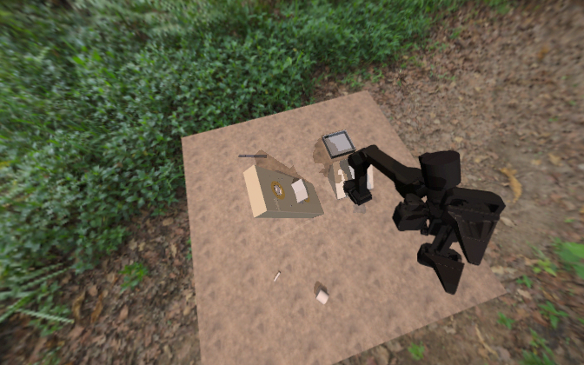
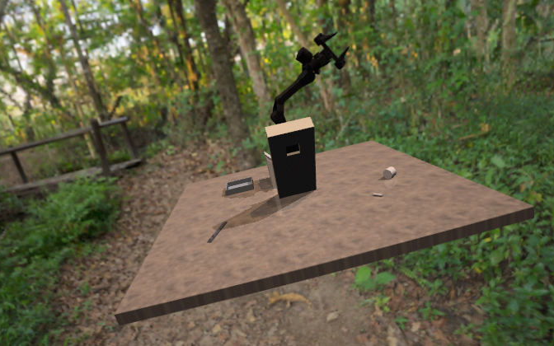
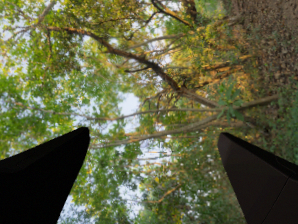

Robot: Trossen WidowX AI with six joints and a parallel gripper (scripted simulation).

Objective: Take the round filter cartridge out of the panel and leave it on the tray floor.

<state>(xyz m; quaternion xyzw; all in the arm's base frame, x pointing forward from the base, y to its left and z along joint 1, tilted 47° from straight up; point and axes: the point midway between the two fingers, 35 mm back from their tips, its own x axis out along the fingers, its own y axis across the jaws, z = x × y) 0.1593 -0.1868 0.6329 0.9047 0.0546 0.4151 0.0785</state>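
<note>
The service panel [image 1: 264, 204] [image 2: 294, 174] is an upright block, grey-faced in the top view and with a black back in the exterior view. A pale round part [image 1: 277, 189], taken to be the filter cartridge, sits within a gold ring on its face. Its slots are too small to make out. The shallow dark-rimmed tray [image 1: 327, 147] [image 2: 238, 190] has a light floor with nothing seen on it. My gripper [image 1: 463, 277] [image 2: 342, 40] [image 3: 154, 136] is wide open and empty, raised high and well away from panel and tray. The wrist view shows only trees and ground past the fingers.
A white block [image 1: 299, 190] stands out from the panel face. A pale board [image 1: 340, 183] [image 2: 269, 166] stands near the arm's base. A dark flat bar [image 1: 252, 155] [image 2: 217, 231], a white cylinder [image 1: 321, 296] [image 2: 389, 173] and a small pale peg [image 1: 276, 275] [image 2: 377, 194] lie on the table.
</note>
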